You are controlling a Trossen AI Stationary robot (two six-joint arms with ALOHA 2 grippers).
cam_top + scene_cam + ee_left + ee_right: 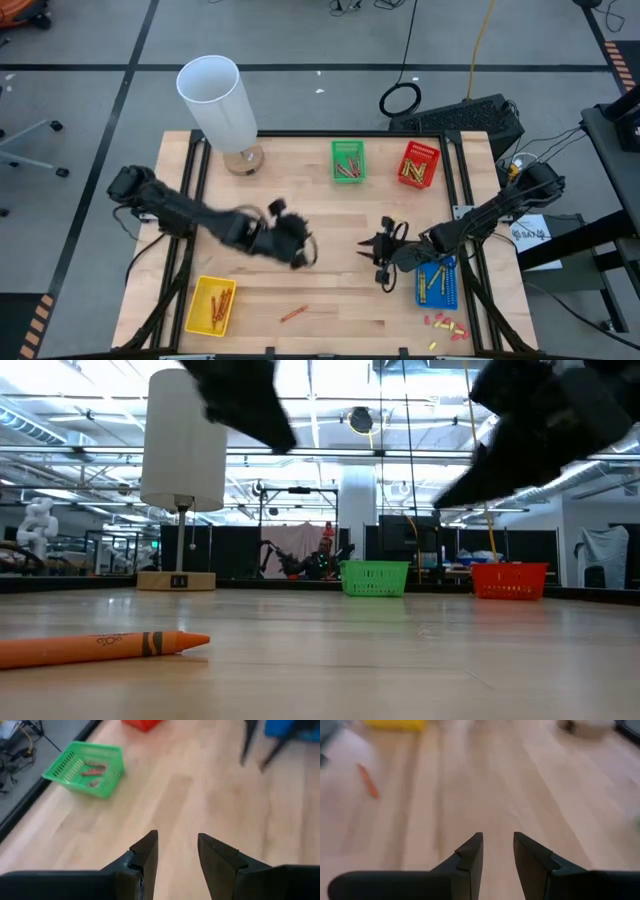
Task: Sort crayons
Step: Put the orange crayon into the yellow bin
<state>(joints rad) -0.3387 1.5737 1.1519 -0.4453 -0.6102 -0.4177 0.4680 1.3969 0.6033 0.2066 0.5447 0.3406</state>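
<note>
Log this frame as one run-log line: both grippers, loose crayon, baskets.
left gripper: open, empty, mid-table | right gripper: open, empty, by blue basket | orange crayon: loose at near edge | green basket, red basket, yellow basket: hold crayons

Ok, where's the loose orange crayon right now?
The orange crayon lies alone on the table's near edge in the high view, just right of the yellow basket, nearer the left gripper.

Overhead straight down, low level across table (330, 290), wrists forward over tabletop
</note>
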